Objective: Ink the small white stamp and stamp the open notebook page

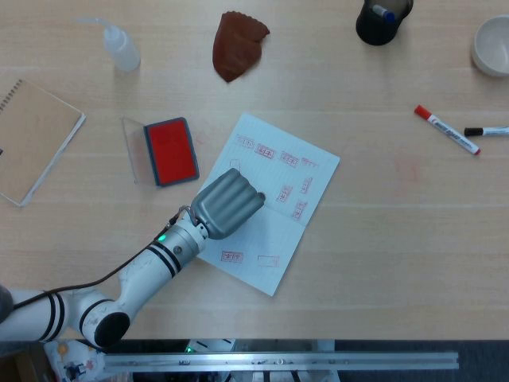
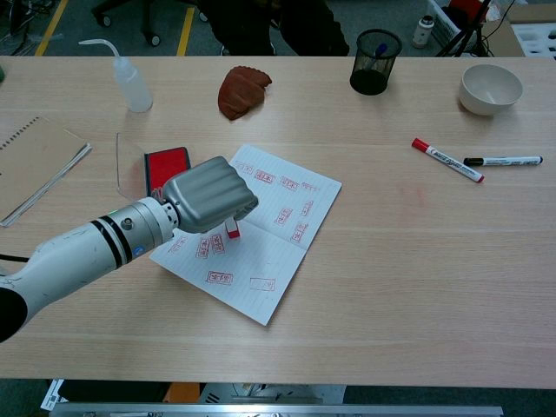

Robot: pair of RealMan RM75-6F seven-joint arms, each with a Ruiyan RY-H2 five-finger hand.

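Bright, even light falls from overhead onto the pale table [image 1: 382, 239] in both views, with no harsh glare on the wood. My left hand [image 1: 229, 204] casts only a soft, short shadow on the notebook page [image 2: 287, 252] beneath it, and its grey shell carries faint highlights along the ridges. Both pictures are sharp, without motion blur. The chest view bows slightly at its edges, and the floor beyond the table lies dimmer.

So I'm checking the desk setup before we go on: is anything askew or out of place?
The open notebook lies turned at an angle to the table edge, and two markers lie loose in front of the white bowl. Nothing looks spilled or damaged.
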